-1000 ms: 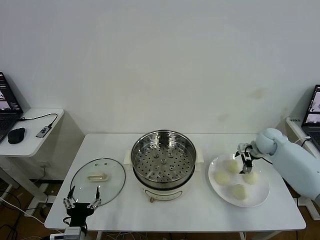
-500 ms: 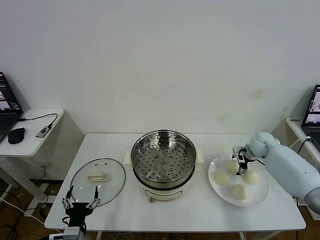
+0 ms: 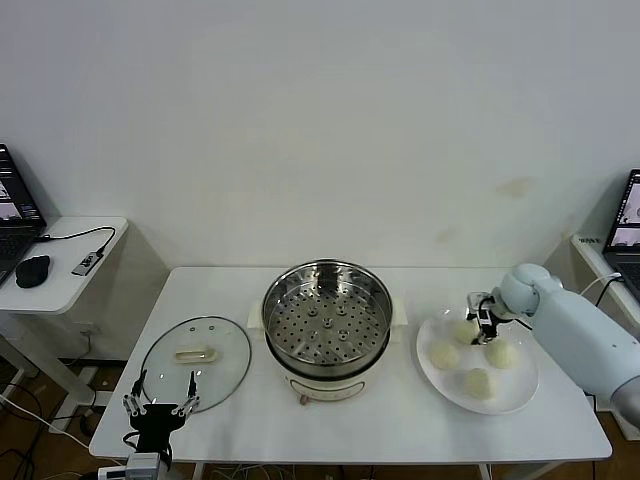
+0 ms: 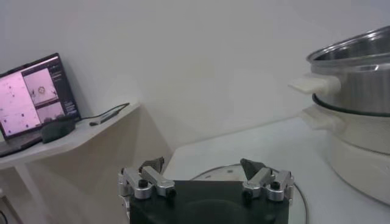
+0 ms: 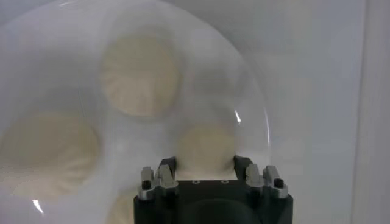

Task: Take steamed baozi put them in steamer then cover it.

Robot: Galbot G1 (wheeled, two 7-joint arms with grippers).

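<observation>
Four cream-white baozi lie on a white plate at the table's right. My right gripper is low over the far one, its fingers pressed against both sides of that bun, which rests on the plate. The others lie loose. The steel steamer stands open at the middle, its perforated tray bare. The glass cover lies flat to its left. My left gripper is open and idle at the cover's near edge.
A side table with a laptop and a mouse stands at far left. Another laptop is at far right. The steamer's white side handle and base show in the left wrist view.
My right gripper has closed around the far bun. The left arm, cover and steamer have not moved.
</observation>
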